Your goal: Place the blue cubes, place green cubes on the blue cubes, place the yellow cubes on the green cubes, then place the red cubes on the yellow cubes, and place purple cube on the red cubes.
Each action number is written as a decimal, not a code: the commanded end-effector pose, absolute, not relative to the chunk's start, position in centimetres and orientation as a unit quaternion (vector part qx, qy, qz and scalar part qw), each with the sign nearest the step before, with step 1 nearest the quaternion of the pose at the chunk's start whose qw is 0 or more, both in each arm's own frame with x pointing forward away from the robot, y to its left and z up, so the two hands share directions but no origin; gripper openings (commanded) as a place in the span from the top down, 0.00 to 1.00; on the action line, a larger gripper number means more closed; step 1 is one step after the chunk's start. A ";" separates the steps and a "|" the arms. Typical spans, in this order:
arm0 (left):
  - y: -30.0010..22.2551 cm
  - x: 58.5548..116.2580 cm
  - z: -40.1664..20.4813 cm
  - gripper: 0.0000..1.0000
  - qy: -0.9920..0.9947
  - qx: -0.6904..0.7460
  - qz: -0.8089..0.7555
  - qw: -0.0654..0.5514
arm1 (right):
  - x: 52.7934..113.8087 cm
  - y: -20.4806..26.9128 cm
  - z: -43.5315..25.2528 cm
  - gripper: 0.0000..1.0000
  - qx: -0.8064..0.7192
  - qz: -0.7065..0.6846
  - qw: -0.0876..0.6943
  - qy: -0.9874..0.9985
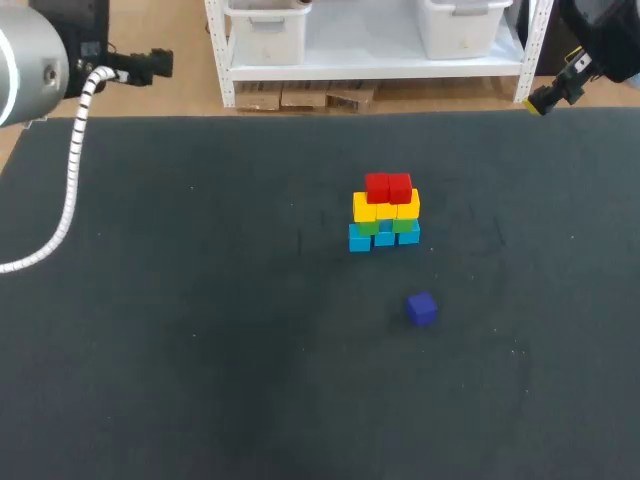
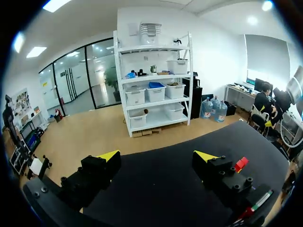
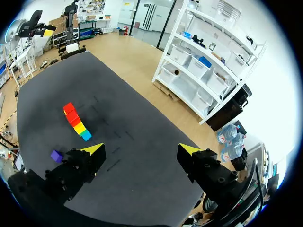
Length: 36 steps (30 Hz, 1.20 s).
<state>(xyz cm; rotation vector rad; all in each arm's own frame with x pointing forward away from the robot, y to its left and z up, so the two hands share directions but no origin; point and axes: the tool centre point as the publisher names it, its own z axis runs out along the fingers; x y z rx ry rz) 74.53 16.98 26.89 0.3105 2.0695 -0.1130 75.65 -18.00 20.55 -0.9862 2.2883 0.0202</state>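
A cube stack stands mid-table: a row of light blue cubes [image 1: 385,238] at the bottom, green cubes [image 1: 404,225] on them, yellow cubes [image 1: 386,207] above, and two red cubes [image 1: 388,187] on top. The purple cube [image 1: 421,308] lies alone on the mat in front of the stack, slightly to its right. My left gripper [image 2: 157,158] is open and empty, held high off the far left corner; a red cube [image 2: 242,163] peeks out beside one finger. My right gripper [image 3: 141,150] is open and empty above the far right corner, with the stack [image 3: 75,121] and the purple cube [image 3: 57,155] off to the left.
The dark mat [image 1: 200,350] covers the whole table. A white coiled cable [image 1: 72,180] hangs from my left arm [image 1: 30,60] over the table's left edge. My right arm [image 1: 600,40] sits past the far right corner.
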 end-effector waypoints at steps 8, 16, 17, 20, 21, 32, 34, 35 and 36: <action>17.2 74.8 27.0 0.00 0.860 0.133 -0.060 0.489 | 75.6 -18.0 20.5 0.00 -0.374 0.006 0.320 0.870; 17.2 74.8 27.0 0.00 0.860 0.133 -0.060 0.489 | 75.6 -18.0 20.5 0.00 -0.374 0.006 0.320 0.870; 17.2 74.8 27.0 0.00 0.860 0.133 -0.060 0.489 | 75.6 -18.0 20.5 0.00 -0.374 0.006 0.320 0.870; 17.2 74.8 27.0 0.00 0.860 0.133 -0.060 0.489 | 75.6 -18.0 20.5 0.00 -0.374 0.006 0.320 0.870; 17.2 74.8 27.0 0.00 0.860 0.133 -0.060 0.489 | 75.9 -18.1 20.7 0.00 -0.375 -0.008 0.302 0.876; 17.2 74.8 27.0 0.00 0.860 0.133 -0.060 0.489 | 74.2 -14.1 19.9 0.00 -0.472 -0.002 0.242 0.848; 17.2 74.8 27.0 0.00 0.860 0.133 -0.060 0.489 | 73.1 -13.6 19.7 0.00 -0.491 -0.003 0.238 0.838; 17.2 74.8 27.0 0.00 0.860 0.133 -0.060 0.489 | 72.4 -13.5 19.6 0.00 -0.500 0.000 0.234 0.834; 17.2 74.8 27.0 0.00 0.860 0.133 -0.060 0.489 | 71.9 -13.4 19.5 0.00 -0.507 -0.001 0.231 0.831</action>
